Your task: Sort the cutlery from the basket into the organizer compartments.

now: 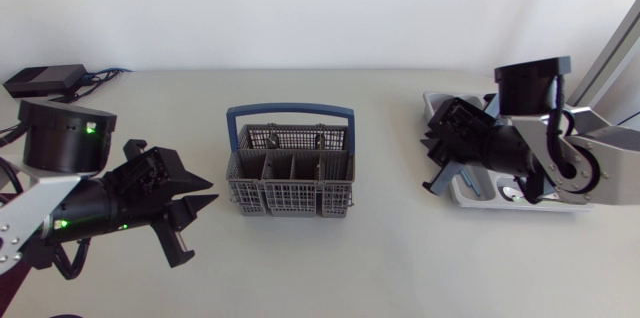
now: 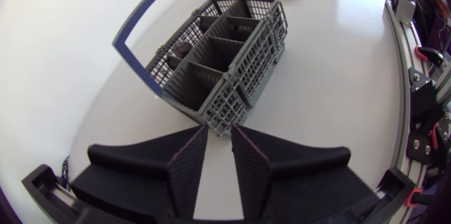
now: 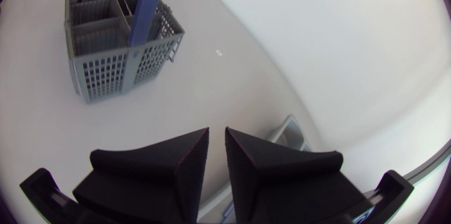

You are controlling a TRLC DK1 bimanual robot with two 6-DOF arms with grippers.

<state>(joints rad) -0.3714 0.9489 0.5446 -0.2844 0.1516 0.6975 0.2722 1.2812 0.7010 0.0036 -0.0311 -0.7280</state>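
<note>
**Both grippers held over the table, nothing gripped**

In the head view, the grey cutlery basket (image 1: 291, 183) with its blue handle (image 1: 290, 113) was seen at the centre of the frame on the white table (image 1: 330, 268). The organizer tray (image 1: 545, 204) was set at the right, partly covered by the right arm. The left gripper (image 1: 200, 213) was held at the lower left, close beside the basket, its fingers narrowly parted with nothing between them. The right gripper (image 1: 437, 163) was held over the organizer's near end, its fingers likewise almost together and gripping nothing. A few cutlery pieces (image 1: 510, 195) were seen in the organizer; their kinds could not be told. In the left wrist view, the basket was seen just ahead of the fingertips.
</note>
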